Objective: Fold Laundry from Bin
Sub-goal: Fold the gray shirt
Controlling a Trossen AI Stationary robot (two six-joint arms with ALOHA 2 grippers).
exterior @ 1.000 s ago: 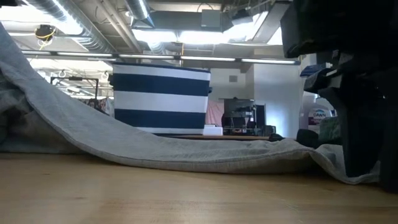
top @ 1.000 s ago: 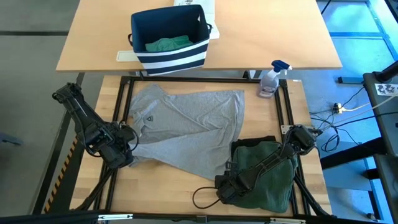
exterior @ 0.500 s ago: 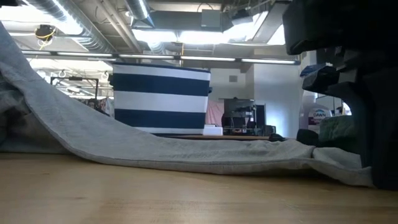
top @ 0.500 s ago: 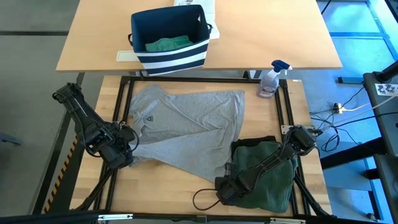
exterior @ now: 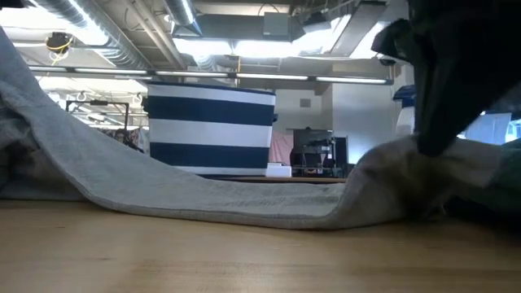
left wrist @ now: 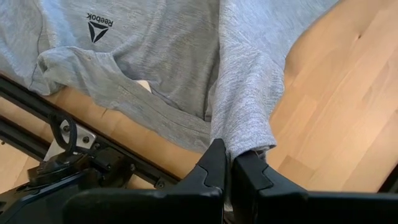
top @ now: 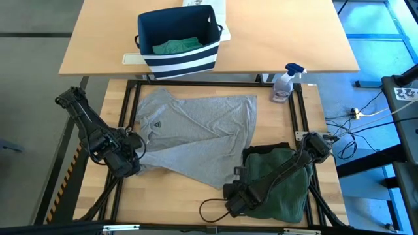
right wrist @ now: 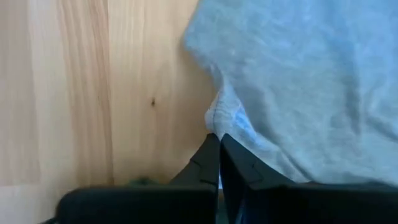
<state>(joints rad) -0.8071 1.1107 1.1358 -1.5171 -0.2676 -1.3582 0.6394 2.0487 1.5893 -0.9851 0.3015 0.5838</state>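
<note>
A light grey T-shirt point(top: 196, 130) of the laundry lies spread over the middle of the table. My left gripper point(top: 134, 158) is shut on its near left end, which rises steeply at the left of the low view point(exterior: 49, 122). My right gripper point(top: 236, 177) is shut on the shirt's near right corner, raised off the wood point(exterior: 391, 175). The striped navy bin point(top: 176, 60) stands on the far table with a teal-green garment point(top: 175, 46) inside. My left gripper pinches a bunched edge of the shirt point(left wrist: 245, 140) between its two fingers, coming from above and pointing steeply down. That end is held off the table, and the cloth runs away from the fingers down to the rest of the shirt. My right gripper pinches the shirt's corner at its edge point(right wrist: 219, 124) between its two fingers, slanting down from above. One layer or several cannot be told. The corner is lifted off the wood; the cloth beyond it sags back to the table.
A folded dark green garment point(top: 281, 186) lies at the table's near right, under my right arm. A spray bottle point(top: 285, 83) stands at the far right corner. Black frame rails point(top: 130, 111) run along the table's sides. Bare wood shows along the near edge point(top: 170, 196).
My right gripper has taken hold of the shirt's near right corner and risen, tipping a little. The corner, which lay flat on the wood, is now lifted into a hump; the rest of the shirt has stayed where it was.
</note>
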